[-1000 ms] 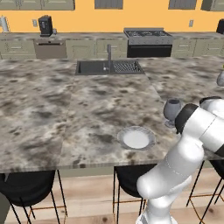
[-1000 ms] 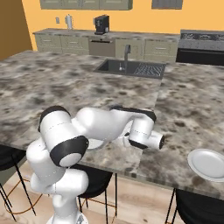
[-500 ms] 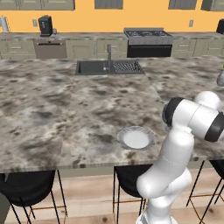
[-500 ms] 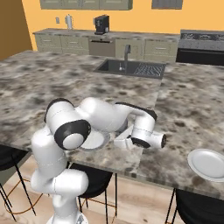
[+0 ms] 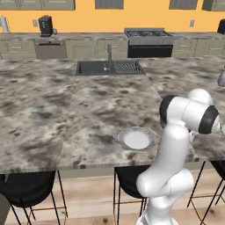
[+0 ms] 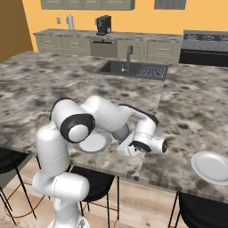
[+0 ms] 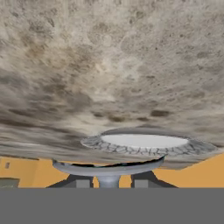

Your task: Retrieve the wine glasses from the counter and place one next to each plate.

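Note:
My gripper (image 6: 125,142) is shut on the stem of a translucent grey wine glass (image 6: 119,132), low over the stone island, just right of the near white plate (image 6: 92,142). In the hand view, which is rolled upside down, the glass's round base (image 7: 108,169) sits between my fingertips (image 7: 81,183), with that plate (image 7: 144,141) just beyond. Whether the base touches the stone I cannot tell. A second plate (image 6: 213,166) lies far right on the island. In the left base view my arm hides the glass, beside the plate (image 5: 136,139). The counter (image 5: 88,37) runs along the orange wall.
A sink (image 5: 108,67) with a tap is set in the island's far side. Black stools (image 6: 95,183) stand under the near edge. A grey vase (image 5: 221,79) sits at the island's right end. A stove (image 5: 148,42) and a coffee machine (image 5: 45,25) line the back wall.
The arm has folded in and swung the glass down and closer to the near plate. In the left base view the glass has gone behind the arm. The jaws have stayed as they were.

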